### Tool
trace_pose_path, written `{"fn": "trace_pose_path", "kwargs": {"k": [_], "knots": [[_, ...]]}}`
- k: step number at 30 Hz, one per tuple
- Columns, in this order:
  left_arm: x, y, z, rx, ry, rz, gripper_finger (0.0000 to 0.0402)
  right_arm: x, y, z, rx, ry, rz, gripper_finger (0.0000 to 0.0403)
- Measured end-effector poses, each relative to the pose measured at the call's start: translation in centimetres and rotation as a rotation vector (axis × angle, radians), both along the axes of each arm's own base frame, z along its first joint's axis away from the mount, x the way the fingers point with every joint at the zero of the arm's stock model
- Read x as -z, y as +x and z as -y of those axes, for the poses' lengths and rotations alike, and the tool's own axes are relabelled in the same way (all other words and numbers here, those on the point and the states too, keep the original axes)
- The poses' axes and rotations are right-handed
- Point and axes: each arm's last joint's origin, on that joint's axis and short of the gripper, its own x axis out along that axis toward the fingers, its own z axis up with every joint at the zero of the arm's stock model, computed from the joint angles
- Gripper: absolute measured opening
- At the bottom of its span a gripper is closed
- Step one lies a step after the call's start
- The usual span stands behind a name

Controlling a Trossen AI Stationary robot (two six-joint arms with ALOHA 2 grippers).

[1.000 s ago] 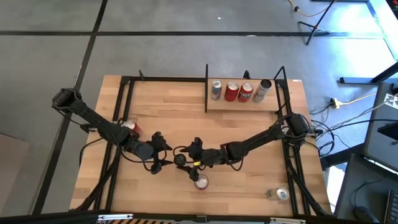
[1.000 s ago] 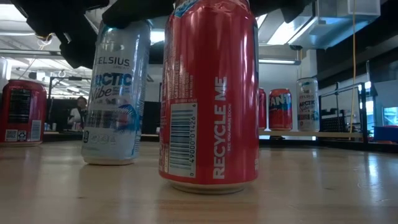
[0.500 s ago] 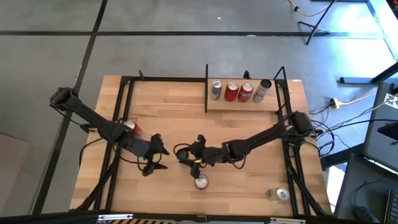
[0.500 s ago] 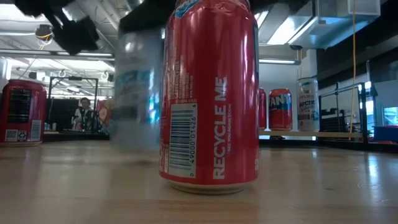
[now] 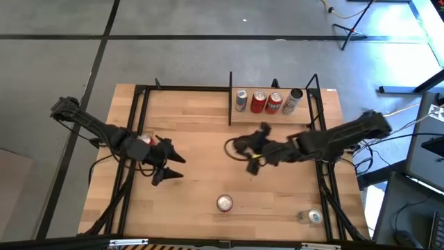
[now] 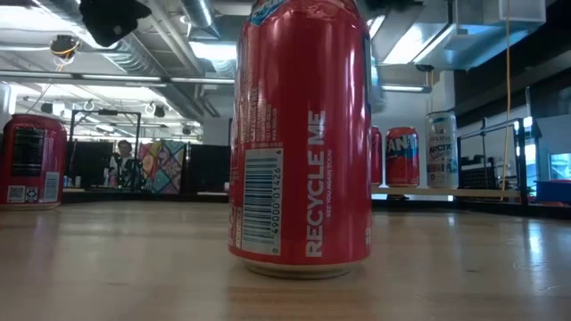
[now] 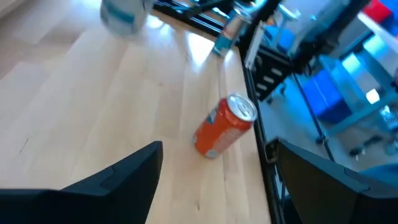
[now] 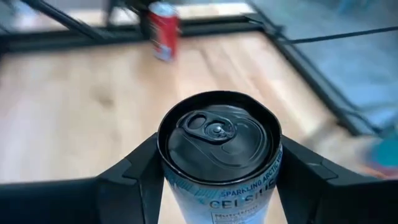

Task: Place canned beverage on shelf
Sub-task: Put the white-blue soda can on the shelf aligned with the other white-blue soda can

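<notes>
The pale blue can [image 8: 217, 158] sits between the right gripper's [image 5: 239, 147] fingers [image 8: 134, 180], which close on its sides. Seen from the wrist it stands along the fingers, dark pull-tab top toward the camera. It is carried over the middle of the table [image 5: 194, 118], below the shelf [image 5: 270, 114], where four cans [image 5: 266, 102] stand upright. The left gripper [image 5: 172, 167] waits at the left, fingers spread, holding nothing.

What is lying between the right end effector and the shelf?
In the high view, only bare tabletop separates the right end effector, shut on the can, from the shelf.
</notes>
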Motion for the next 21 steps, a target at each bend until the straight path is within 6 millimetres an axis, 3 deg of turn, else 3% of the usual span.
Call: {"fn": "trace_pose_path", "kwargs": {"k": [5, 13, 21], "knots": [[0.0, 0.2, -0.5, -0.094, -0.072, -0.010, 0.0311, -0.1, -5.6, 3.0, 0.062, -0.052, -0.024, 0.0216], [-0.8, 0.6, -0.8, -0.203, -0.131, 0.083, 0.0311, 3.1, -14.2, 7.9, 0.213, -0.025, 0.083, 0.0216], [-1.2, 0.9, -1.6, -0.325, -0.117, 0.142, 0.0311, 5.3, -18.8, 10.5, 0.346, -0.047, 0.158, 0.0217]]}}
